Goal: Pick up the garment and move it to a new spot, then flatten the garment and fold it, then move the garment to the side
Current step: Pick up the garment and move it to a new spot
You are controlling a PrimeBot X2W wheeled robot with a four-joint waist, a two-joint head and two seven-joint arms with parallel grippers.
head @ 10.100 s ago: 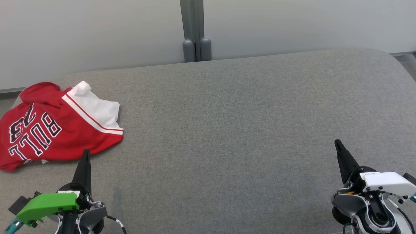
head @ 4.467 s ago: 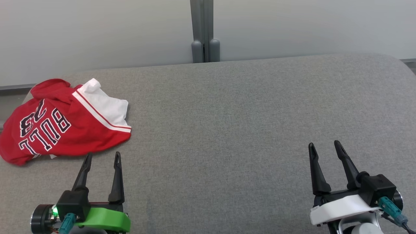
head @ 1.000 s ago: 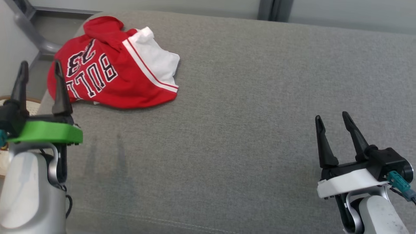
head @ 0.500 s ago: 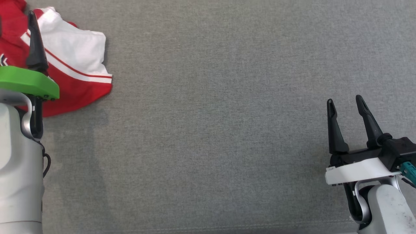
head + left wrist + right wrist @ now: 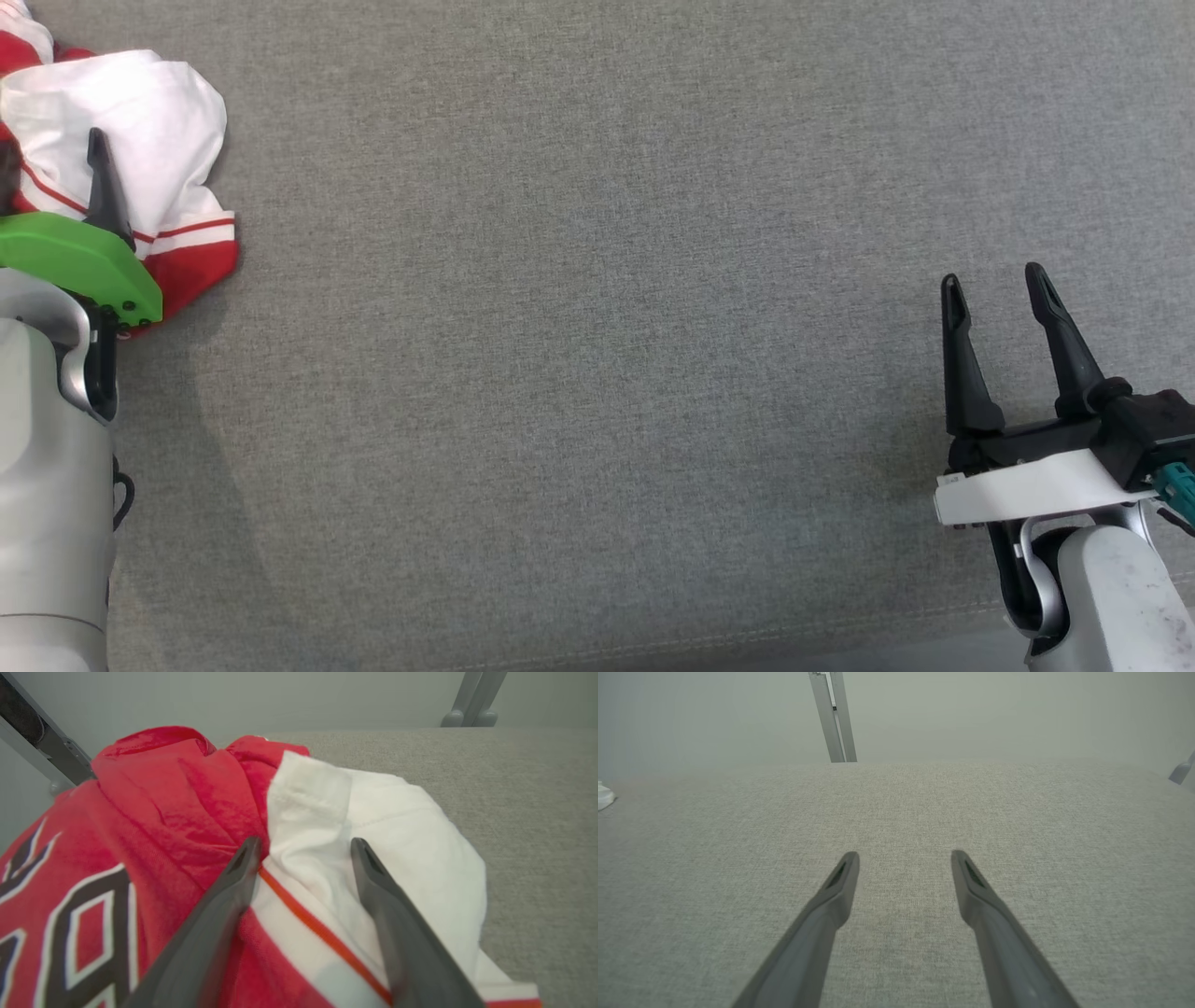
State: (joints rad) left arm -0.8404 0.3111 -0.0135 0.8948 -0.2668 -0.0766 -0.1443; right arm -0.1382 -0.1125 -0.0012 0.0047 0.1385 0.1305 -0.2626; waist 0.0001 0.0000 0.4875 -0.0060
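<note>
The garment is a crumpled red jersey with a white sleeve and dark lettering, lying at the far left of the grey cushion. My left gripper hangs over it, open. In the left wrist view the garment spreads under the left gripper, whose two fingers straddle the white sleeve's fold beside the red seam, with nothing pinched between them. My right gripper stands open at the lower right above bare cushion, far from the garment. The right wrist view shows the right gripper with empty space between its fingers.
The grey upholstered cushion stretches between the two arms. A pale wall with a grey post stands behind it. A slanted grey bar lies past the garment's far left side. A small white thing shows at the cushion's left edge.
The head camera has tilted down and swung, so the wall left the picture. My left gripper has reached forward from beside the garment to above its white sleeve. The right gripper has opened.
</note>
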